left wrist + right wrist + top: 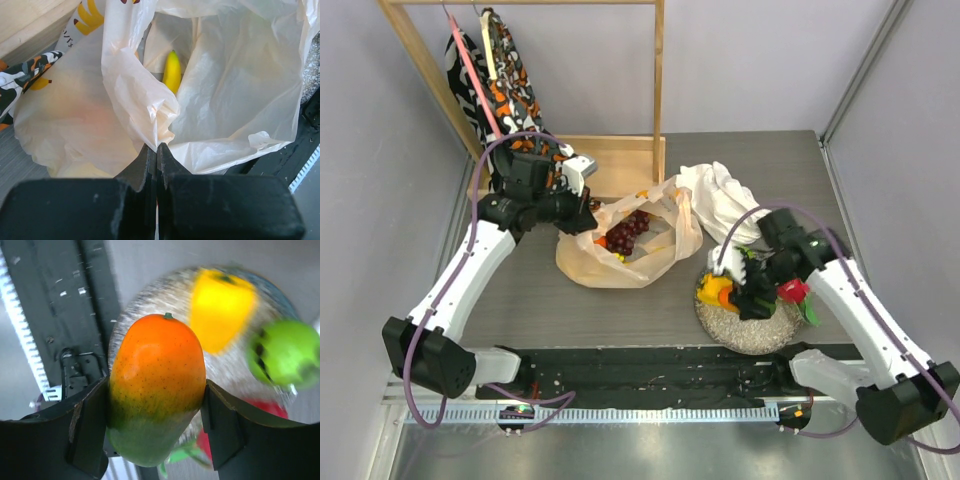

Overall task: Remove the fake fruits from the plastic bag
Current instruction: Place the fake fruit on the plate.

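The plastic bag point(582, 262) lies open mid-table with dark purple grapes point(628, 232) inside. My left gripper point(588, 215) is shut on a fold of the bag's rim point(150, 107); in the left wrist view a yellow banana tip point(172, 72) shows inside the bag point(235, 90). My right gripper point(752, 295) hangs over a speckled plate point(750, 338), shut on a red-green mango point(157, 385) held between both fingers point(90, 435). On the plate point(232, 367) lie a yellow fruit point(220, 305), a green lime point(285, 352) and a pink dragon fruit point(792, 291).
A white cloth point(720, 195) is bunched behind the plate, right of the bag. A wooden frame point(658, 80) stands at the back with patterned fabric point(505, 80) hanging on it, close behind my left arm. A black strip point(650, 372) runs along the near edge.
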Available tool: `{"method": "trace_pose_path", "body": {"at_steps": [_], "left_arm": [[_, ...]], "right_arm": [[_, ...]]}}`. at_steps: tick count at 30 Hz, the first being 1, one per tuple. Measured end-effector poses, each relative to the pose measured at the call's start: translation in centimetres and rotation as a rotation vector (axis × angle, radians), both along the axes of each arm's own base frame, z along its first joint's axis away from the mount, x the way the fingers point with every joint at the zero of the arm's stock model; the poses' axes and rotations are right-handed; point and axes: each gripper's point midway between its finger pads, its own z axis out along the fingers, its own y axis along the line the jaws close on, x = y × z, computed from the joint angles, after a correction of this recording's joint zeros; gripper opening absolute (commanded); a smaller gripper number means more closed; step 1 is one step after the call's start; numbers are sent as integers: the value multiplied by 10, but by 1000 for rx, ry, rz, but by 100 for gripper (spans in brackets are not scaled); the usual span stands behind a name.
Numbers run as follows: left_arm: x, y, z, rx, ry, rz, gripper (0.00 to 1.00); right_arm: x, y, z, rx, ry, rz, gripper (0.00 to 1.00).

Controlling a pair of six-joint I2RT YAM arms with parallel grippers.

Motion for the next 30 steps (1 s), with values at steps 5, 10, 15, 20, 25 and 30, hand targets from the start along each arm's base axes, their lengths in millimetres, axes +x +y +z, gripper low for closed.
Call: {"method": "trace_pose_path", "body": {"at_steps": [5, 10, 15, 20, 25, 30], "left_arm": [[0, -1, 1, -9, 7, 10, 0], [0, 0, 2, -10, 3, 10, 0], [-3, 1, 9, -16, -17, 9, 0], [-6, 2, 16, -21, -39, 8, 0], [-7, 2, 17, -22, -43, 8, 0], [-7, 2, 16, -21, -42, 8, 0]], "right_arm": [[-41, 32, -49, -100, 29, 282, 42], [-26, 38, -72, -164, -65, 281, 47], [1, 50, -71, -151, -192, 257, 61], [-7, 46, -90, -170, -178, 294, 70], [-15, 43, -98, -178, -154, 311, 100], [-12, 46, -88, -152, -187, 295, 100]]}}
